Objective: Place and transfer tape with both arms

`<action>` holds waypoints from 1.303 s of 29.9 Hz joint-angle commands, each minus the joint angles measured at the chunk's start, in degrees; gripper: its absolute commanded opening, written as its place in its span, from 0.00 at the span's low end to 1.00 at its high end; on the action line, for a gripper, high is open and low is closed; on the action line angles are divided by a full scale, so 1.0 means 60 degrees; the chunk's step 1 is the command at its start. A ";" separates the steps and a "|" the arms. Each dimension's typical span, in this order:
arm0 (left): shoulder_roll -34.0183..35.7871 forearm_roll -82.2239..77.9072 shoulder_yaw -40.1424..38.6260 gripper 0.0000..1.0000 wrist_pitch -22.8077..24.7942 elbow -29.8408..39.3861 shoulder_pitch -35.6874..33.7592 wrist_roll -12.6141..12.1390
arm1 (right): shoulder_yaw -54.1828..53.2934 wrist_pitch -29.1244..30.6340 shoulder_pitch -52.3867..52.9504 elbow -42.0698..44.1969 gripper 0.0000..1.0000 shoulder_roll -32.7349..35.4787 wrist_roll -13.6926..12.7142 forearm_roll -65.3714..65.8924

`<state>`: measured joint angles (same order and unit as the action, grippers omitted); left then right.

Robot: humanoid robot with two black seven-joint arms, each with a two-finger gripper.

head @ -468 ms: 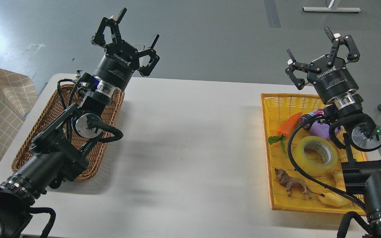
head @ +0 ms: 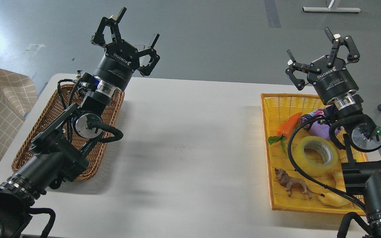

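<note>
Two arms I operate rise over the white table (head: 190, 138). Left gripper (head: 129, 33) (above the wicker basket (head: 45, 132)) spread wide, empty; right gripper (head: 322, 49) likewise. Below the right gripper, the tape (head: 315, 156) lies flat in the yellow tray (head: 276, 102).

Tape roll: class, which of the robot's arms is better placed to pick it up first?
Right. The tape lies in the yellow basket beneath the right gripper; the left gripper is across the table.

Wide bare surface (head: 190, 138) mid-frame, open passage. Tape (head: 315, 155) at right crowded by carrot (head: 288, 125), lion (head: 291, 185), banana toy (head: 336, 196); right arm cable (head: 304, 173) crosses it. Wicker basket (head: 50, 115) at left under left arm.
</note>
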<state>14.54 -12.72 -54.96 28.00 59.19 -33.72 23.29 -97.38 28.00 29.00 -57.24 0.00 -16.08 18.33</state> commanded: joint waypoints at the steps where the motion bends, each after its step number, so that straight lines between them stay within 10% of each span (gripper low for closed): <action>1: -0.0007 -0.0004 -0.0053 0.98 0.0000 0.0022 0.0009 0.0001 | -0.0001 0.0000 -0.0044 -0.0112 1.00 0.0000 0.0000 -0.0008; 39: 0.0022 0.0084 -0.0171 0.98 0.0000 0.0008 -0.0035 -0.0805 | -0.0001 0.0000 -0.0088 -0.0142 1.00 0.0000 -0.0014 -0.0022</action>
<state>14.68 -12.21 -55.92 28.00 59.21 -34.00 18.38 -97.38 28.00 28.47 -58.09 0.00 -16.09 18.19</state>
